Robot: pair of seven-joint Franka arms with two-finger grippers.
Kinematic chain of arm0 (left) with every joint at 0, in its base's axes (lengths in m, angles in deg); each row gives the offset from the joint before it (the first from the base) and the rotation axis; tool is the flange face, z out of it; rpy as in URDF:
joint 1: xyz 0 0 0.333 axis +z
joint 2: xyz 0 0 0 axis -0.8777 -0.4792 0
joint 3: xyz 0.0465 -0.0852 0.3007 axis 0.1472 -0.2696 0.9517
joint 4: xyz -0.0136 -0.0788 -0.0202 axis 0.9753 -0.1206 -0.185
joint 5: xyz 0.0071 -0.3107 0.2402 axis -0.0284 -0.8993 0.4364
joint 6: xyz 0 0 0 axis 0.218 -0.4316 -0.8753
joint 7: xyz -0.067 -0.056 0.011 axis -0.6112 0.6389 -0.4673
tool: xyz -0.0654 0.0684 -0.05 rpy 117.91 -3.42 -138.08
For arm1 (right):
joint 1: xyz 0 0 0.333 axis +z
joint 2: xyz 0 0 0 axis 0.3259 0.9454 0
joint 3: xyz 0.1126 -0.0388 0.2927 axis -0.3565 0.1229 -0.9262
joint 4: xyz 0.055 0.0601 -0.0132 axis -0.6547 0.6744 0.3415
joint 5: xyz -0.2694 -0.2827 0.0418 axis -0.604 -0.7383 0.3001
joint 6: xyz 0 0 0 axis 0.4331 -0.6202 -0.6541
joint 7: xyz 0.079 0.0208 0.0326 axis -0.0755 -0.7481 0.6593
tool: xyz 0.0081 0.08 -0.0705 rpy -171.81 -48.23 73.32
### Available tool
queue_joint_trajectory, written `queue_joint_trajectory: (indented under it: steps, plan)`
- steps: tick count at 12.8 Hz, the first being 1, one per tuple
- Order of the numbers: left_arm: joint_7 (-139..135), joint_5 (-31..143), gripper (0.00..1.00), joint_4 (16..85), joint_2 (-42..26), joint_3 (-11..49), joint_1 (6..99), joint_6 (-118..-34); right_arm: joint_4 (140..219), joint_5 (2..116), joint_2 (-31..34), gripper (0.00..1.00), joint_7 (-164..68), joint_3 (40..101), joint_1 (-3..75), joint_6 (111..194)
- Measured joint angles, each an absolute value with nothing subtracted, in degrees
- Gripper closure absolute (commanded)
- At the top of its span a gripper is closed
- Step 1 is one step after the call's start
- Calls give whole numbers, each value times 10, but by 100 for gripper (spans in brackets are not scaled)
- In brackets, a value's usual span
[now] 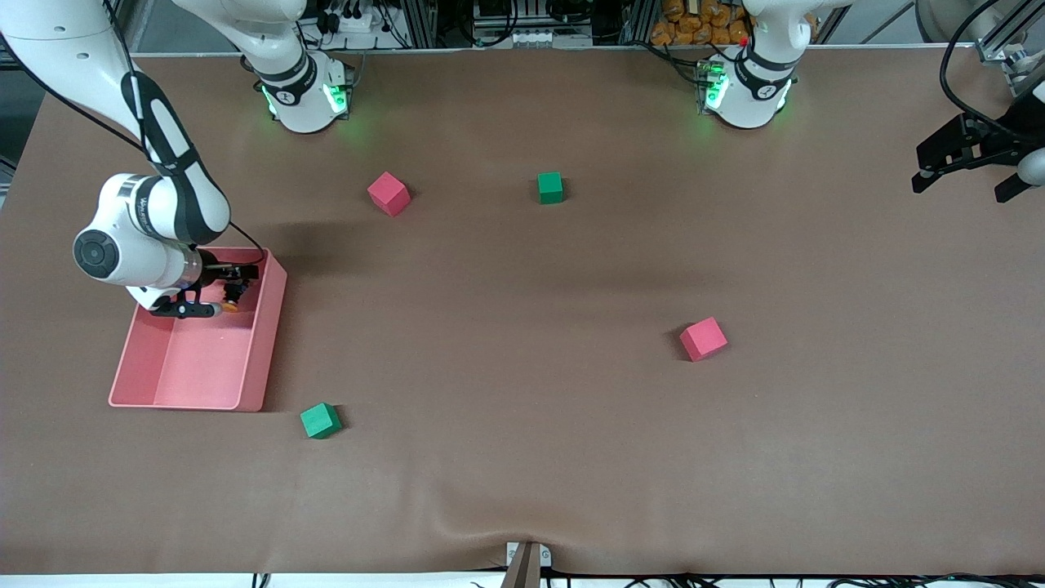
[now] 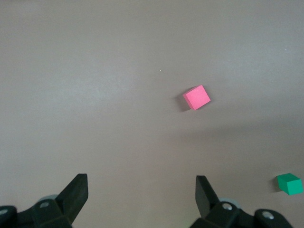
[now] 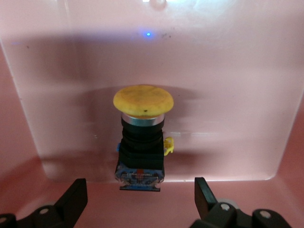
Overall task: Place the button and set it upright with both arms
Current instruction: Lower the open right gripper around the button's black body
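The button [image 3: 142, 135] lies in the pink bin [image 1: 265, 343] at the right arm's end of the table. It has a round yellow cap, a black body and a blue-labelled base, and the base is the end toward my fingers. In the front view its yellow cap and part of its black body show. My right gripper [image 3: 140, 185] is down in the bin [image 3: 28, 156], open, with its fingertips just short of the button's base and not touching it. My left gripper [image 1: 961, 189] hangs open and empty over the left arm's end of the table; its fingers [image 2: 76, 190] frame bare tabletop.
Loose foam cubes lie on the brown table: a pink one [image 1: 389, 193] and a green one [image 1: 550, 187] toward the bases, a pink one [image 1: 703, 338] mid-table, and a green one [image 1: 320, 420] beside the bin's near corner. The left wrist view shows a pink cube [image 2: 196, 97] and a green cube [image 2: 289, 184].
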State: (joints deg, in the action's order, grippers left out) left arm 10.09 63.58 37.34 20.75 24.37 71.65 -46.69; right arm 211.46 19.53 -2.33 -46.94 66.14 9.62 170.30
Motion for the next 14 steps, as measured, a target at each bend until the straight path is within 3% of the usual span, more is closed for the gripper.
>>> queue_joint_trajectory:
  steps: [14]
  plan:
    - [101, 636, 0, 375, 207, 244, 716, -467, 2111, 194, 3, 0, -458, 662, 95, 1710]
